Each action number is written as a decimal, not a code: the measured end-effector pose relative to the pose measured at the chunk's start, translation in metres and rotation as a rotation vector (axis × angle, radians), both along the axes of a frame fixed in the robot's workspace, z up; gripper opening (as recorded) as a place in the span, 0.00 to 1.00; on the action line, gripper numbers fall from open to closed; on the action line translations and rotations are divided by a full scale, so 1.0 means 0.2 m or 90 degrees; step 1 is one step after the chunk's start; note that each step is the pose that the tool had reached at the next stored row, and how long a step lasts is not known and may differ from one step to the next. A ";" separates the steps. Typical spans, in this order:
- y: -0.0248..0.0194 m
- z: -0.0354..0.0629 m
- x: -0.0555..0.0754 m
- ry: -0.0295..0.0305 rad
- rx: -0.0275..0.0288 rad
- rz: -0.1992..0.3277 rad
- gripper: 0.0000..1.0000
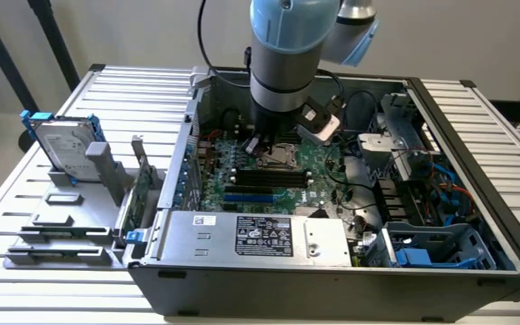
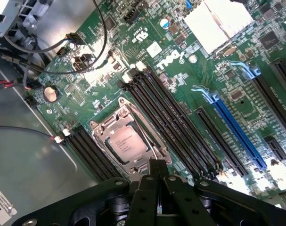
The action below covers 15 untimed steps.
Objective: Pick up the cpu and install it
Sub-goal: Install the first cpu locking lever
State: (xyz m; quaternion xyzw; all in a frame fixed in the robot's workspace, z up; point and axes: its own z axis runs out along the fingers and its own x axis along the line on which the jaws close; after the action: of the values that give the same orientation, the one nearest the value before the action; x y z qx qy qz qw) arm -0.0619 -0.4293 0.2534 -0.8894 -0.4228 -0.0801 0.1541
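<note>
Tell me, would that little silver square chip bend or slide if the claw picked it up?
The cpu looks like a flat metal-topped square, so it is probably stiff, not bendy. Its smooth, shiny top could be slippery. It seems thin and light, and lying in the socket on the motherboard, it probably won't slide or tip.

One robot arm (image 1: 287,61), one pincer (image 2: 158,176), jaws closed together.

One open computer case (image 1: 332,284) on one slatted counter (image 1: 25,189). One green motherboard (image 2: 180,80) inside it.

One cpu (image 2: 127,142), seated in one metal socket frame (image 2: 98,129).

Black memory slots: four in the long bank (image 2: 175,127) beside the socket; a shorter bank (image 2: 88,150) on the socket's other side, count unclear.

One blue expansion slot (image 2: 237,129). One coin battery (image 2: 50,93).

One power supply (image 1: 260,237) with two labels.

One hard drive (image 1: 61,145) with blue rails, standing in one grey holder (image 1: 61,230) outside the case. One green circuit card (image 1: 133,200) beside it.
</note>
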 end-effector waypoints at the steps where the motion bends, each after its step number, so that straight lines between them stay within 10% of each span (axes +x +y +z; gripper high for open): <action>1: 0.000 0.000 0.00 0.0001 0.0000 0.000 0.11; 15: 0.018 -0.053 -0.06 0.0003 0.0000 0.000 0.11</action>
State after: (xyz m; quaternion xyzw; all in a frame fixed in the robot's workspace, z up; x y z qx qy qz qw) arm -0.0732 -0.4257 0.2427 -0.8894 -0.4229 -0.0799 0.1542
